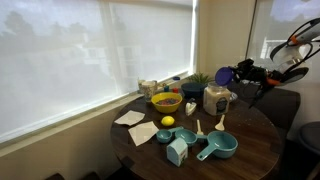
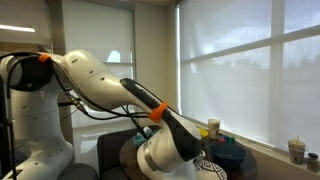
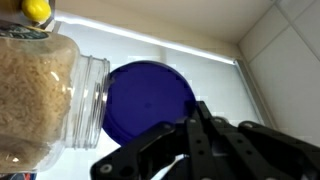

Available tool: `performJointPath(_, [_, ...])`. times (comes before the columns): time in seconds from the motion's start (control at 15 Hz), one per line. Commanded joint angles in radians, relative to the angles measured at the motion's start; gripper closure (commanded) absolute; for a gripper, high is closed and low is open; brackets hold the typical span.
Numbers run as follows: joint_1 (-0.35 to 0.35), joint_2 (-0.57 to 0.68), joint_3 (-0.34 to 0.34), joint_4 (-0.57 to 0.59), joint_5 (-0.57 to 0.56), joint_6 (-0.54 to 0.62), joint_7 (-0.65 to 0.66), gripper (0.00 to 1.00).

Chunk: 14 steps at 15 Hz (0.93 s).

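Observation:
My gripper (image 3: pixel 196 128) is shut on the edge of a round dark blue lid (image 3: pixel 150 100) in the wrist view. A clear open jar of beige grains (image 3: pixel 45 95) lies just left of the lid there. In an exterior view the gripper (image 1: pixel 238 73) holds the blue lid (image 1: pixel 224 74) in the air above and slightly right of the jar (image 1: pixel 215 98), which stands on the round dark table (image 1: pixel 250 140). In an exterior view the white arm (image 2: pixel 110 85) fills the frame and hides the gripper.
On the table are a yellow bowl (image 1: pixel 166 101), a lemon (image 1: pixel 168 121), teal measuring cups (image 1: pixel 218 148), a teal box (image 1: pixel 177 151), white napkins (image 1: pixel 129 118) and a small plant (image 1: pixel 200 80). Blinded windows (image 1: pixel 90 50) stand behind.

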Motion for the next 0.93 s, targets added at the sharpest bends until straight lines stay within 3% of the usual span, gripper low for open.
performJointPath(0.0, [-0.011, 0.015, -0.004, -0.026, 0.076, -0.064, -0.051, 0.99])
performJointPath(0.2, [-0.011, 0.022, -0.007, -0.029, 0.064, -0.073, -0.05, 0.99])
performJointPath(0.47, [0.001, 0.036, 0.004, -0.02, -0.016, -0.037, 0.062, 0.99])
performJointPath(0.87, [-0.006, 0.018, 0.003, -0.018, 0.065, -0.082, 0.001, 0.99])
